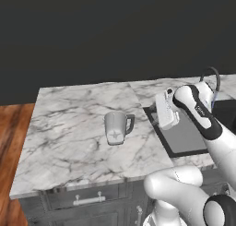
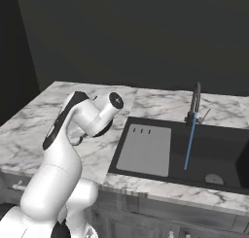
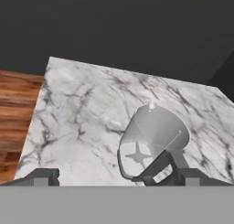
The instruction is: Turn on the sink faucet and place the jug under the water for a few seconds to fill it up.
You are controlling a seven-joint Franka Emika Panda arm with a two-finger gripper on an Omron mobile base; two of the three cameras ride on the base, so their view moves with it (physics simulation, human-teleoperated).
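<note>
1. Marble counter point(image 1: 69, 128) runs across the scene, white with grey veins, against a dark wall; a wood floor point(image 1: 9, 128) shows at far left, and grey cabinet fronts with a drawer handle sit below the counter edge.
2. On the open marble left of the sink stands the jug point(image 1: 115, 127), upright, its dark loop handle turned toward the sink and a grey star on a white patch on its side. It is not yet lifted.
3. Just right of the jug, near the sink's left edge, the gripper point(image 3: 114, 177) hovers above the counter. In the hand view its two fingertips sit wide apart, with the jug ahead between them and nearer the right one; it grips nothing.
4. Next comes the sink point(image 2: 223, 149), a black basin with a grey drainboard point(image 2: 144, 149) at its left end and a round drain toward the right.
5. At the sink's back rim the faucet point(image 2: 195, 103) is already running: a thin blue line of water point(image 2: 188, 144) falls straight into the basin.
6. Judged from this, the faucet step is done; what is left is grasping the jug, carrying it under the stream and holding it there.
</note>
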